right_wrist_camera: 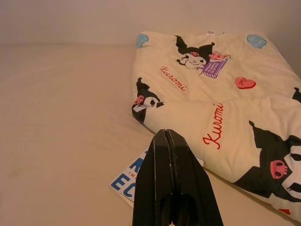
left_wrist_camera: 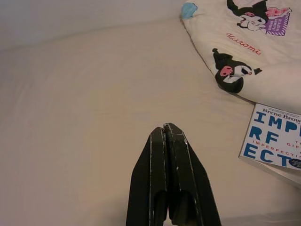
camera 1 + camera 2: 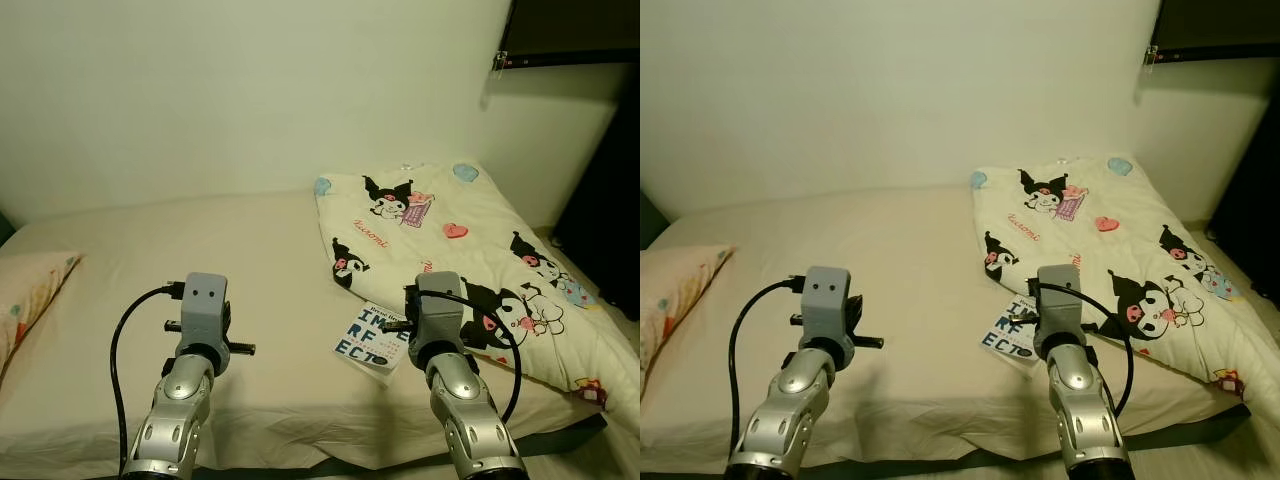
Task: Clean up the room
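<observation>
Right wrist view shows the right claw (image 1: pixel 171 141) pressed shut and empty, held high and short of the book (image 1: pixel 129 181), which lies ahead of and far below its tips, tucked against the folded blanket (image 1: pixel 225 108) on the bed (image 3: pixel 250 260). Left claw (image 2: pixel 167 136) is likewise closed, the book off to its side. Moving in closed would likely shove the book under the blanket instead of gripping it.

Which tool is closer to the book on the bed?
Right. The right tool hangs high up and just short of the book; the left tool hangs over bare sheet beside it.
</observation>
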`<state>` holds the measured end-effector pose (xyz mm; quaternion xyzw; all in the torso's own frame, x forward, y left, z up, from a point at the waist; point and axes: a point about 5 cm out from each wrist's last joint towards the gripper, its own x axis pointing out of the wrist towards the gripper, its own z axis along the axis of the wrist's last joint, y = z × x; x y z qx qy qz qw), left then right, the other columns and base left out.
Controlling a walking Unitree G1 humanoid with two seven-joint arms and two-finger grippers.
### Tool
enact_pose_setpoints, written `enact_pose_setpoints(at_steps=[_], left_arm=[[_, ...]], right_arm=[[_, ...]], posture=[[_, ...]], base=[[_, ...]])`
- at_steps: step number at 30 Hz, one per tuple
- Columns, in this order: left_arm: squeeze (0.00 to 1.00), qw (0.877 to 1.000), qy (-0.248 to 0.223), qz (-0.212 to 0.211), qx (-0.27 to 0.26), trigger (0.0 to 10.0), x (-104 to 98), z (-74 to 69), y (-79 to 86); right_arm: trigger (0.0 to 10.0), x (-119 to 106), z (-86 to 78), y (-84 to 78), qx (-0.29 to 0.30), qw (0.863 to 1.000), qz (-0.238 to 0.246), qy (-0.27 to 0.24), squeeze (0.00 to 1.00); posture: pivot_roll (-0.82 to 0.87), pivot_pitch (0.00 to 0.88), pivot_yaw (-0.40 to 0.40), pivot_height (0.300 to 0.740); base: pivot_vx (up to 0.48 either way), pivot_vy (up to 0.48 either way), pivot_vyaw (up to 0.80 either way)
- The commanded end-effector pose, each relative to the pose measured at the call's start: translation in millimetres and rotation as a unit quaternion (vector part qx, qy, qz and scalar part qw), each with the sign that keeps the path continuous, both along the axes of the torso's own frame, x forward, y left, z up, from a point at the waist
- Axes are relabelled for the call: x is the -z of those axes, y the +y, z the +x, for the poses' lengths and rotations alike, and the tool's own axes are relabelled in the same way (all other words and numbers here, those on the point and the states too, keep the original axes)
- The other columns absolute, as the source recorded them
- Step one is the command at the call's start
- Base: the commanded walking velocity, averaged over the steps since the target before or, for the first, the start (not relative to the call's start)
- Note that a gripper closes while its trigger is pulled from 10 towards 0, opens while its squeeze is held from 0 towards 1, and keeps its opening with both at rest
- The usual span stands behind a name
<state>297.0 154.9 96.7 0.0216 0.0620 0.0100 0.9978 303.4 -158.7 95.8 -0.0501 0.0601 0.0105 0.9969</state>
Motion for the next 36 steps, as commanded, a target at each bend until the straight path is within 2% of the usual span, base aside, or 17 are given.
enact_pose_setpoints(at_steps=[1, 5, 18, 36], left_arm=[[0.00, 1.000, 0.004, 0.005, -0.013, 10.0, 2.4, -3.2, 7.2], [0.00, 1.000, 0.002, 0.004, -0.019, 10.0, 1.0, -2.7, 9.1], [0.00, 1.000, -0.002, 0.007, -0.019, 10.0, -1.5, -3.3, 9.6], [0.00, 1.000, -0.003, 0.017, -0.010, 10.0, -7.9, 1.0, 12.6]], right_arm=[[10.0, 2.6, -1.1, 1.7, -0.001, 1.000, 0.013, 0.002, 0.00], [10.0, 2.7, 0.2, 4.5, -0.007, 1.000, 0.017, 0.003, 0.00], [10.0, 3.9, 1.1, 9.2, -0.015, 1.000, 0.025, 0.001, 0.00], [10.0, 6.1, -1.1, 8.1, 0.004, 0.999, 0.035, -0.003, 0.00]], posture=[[-0.11, 0.042, 0.038, 0.675], [-0.10, 0.040, 0.033, 0.650], [-0.09, 0.047, 0.039, 0.610], [-0.07, 0.057, 0.074, 0.610]], base=[[0.000, 0.000, 0.00], [0.000, 0.000, 0.00], [0.000, 0.000, 0.00], [0.000, 0.000, 0.00]])
